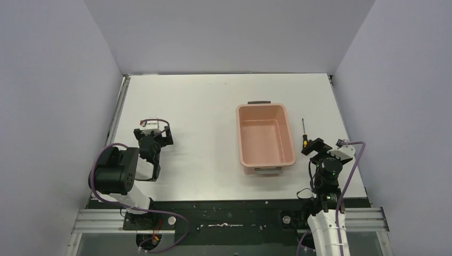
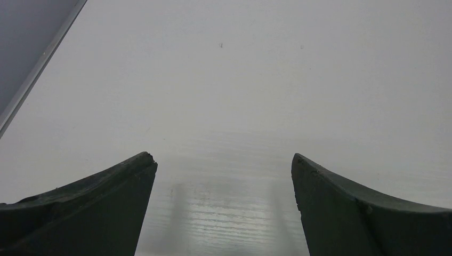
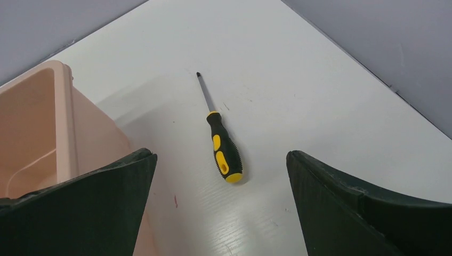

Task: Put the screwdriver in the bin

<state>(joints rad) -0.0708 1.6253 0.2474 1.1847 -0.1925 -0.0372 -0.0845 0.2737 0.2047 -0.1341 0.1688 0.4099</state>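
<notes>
The screwdriver (image 1: 304,136) is lying flat on the white table (image 1: 202,106), just to the right of the bin (image 1: 264,141) and apart from it, with a strip of bare tabletop showing between them. Its thin dark shaft is pointing toward the far wall and its yellow-and-black handle is pointing back toward the arms. The right gripper (image 1: 311,148) is hovering over the near end of that handle, with its fingers spread wide and closing on nothing. In the right wrist view the screwdriver (image 3: 216,128) is sitting between the two dark fingers of the right gripper (image 3: 219,154), its yellow butt end nearest the camera and its tip angling slightly left. The salmon-pink wall and rim of the bin (image 3: 96,133) are filling the left edge of that view, and the table (image 3: 298,80) is running off toward the grey wall on the right. The bin is standing upright on the right half of the table with its long sides running away from the arms, and a small grey handle (image 1: 259,102) is showing at its far short end and another (image 1: 268,170) at its near end. The left gripper (image 1: 154,137) is resting low on the left side of the table, well apart from the bin and the screwdriver. In the left wrist view the left gripper (image 2: 224,160) is holding its fingers wide apart over the bare table (image 2: 240,80).
</notes>
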